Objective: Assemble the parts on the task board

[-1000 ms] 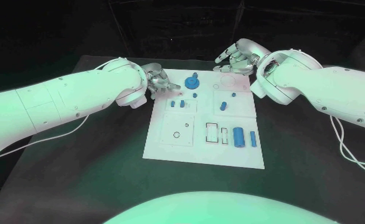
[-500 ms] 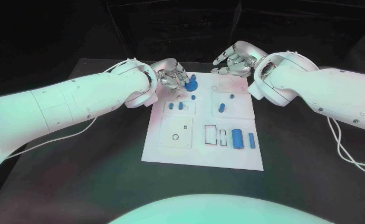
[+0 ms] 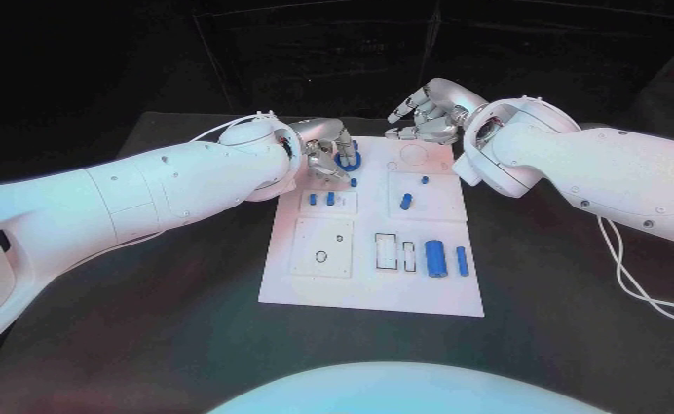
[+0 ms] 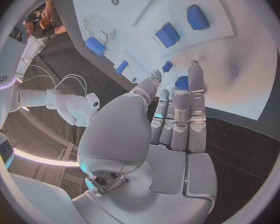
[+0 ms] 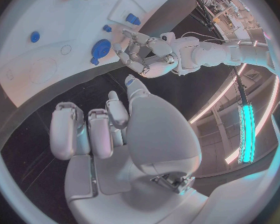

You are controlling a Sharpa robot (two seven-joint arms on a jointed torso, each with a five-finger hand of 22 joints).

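Observation:
The white task board (image 3: 320,282) lies in the middle of the table. A blue gear (image 3: 350,155) stands near its far left corner. My left hand (image 3: 323,149) is right beside the gear, its fingers stretched out together and their tips at the gear's (image 4: 182,82) edge. It grips nothing that I can see. The right wrist view shows this left hand (image 5: 147,55) next to the gear (image 5: 102,47). My right hand (image 3: 430,109) hovers over the board's far right corner, fingers loosely bent and empty. Small blue pegs (image 3: 330,198) and a blue cylinder (image 3: 437,258) lie on the board.
More blue pieces sit at the board's middle (image 3: 404,202) and near right (image 3: 461,259). Rectangular slots (image 3: 387,249) and a round hole (image 3: 321,257) mark the near half. Black table (image 3: 168,317) surrounds the board, and a white cable (image 3: 625,268) trails on the right.
My left hand has moved to the right, from beside the board's left edge up to the blue gear. The right hand has hardly moved.

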